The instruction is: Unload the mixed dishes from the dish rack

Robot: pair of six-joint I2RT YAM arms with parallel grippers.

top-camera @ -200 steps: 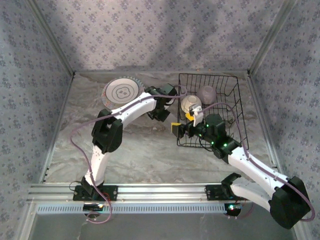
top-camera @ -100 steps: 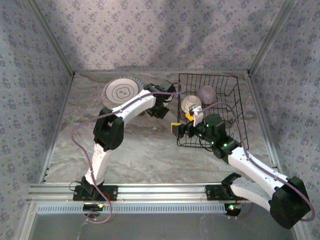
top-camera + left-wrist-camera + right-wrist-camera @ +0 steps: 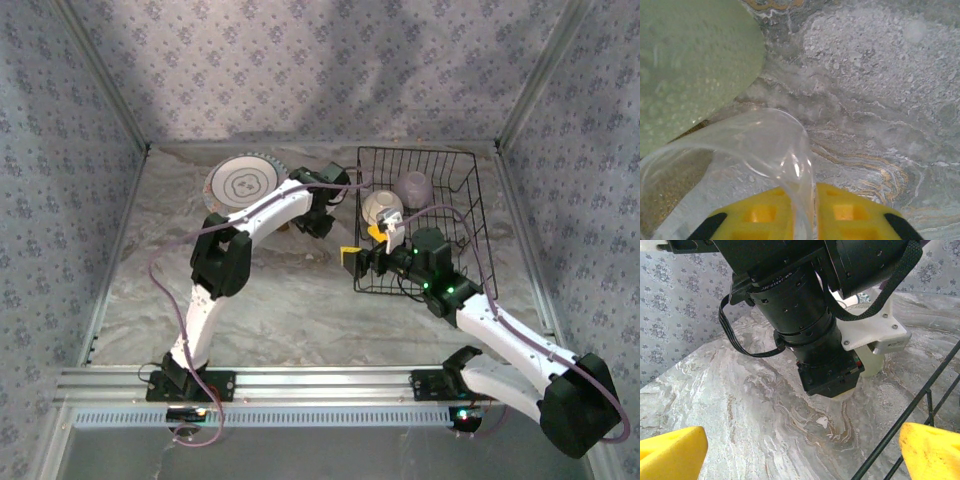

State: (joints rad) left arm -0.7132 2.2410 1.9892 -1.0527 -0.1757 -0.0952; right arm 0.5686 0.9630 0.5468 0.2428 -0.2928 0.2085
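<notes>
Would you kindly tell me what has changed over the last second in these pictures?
The left gripper edged slightly toward the back wall; its fingers are opening around the wall of a clear cup, and nothing was visibly let go. Unchanged: the open right gripper at the black wire dish rack, the white plate with grey rings, the cream cup and the pale lilac bowl.

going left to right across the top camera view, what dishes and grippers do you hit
grey-ringed plate → left gripper → right gripper → cream cup → lilac bowl
</notes>
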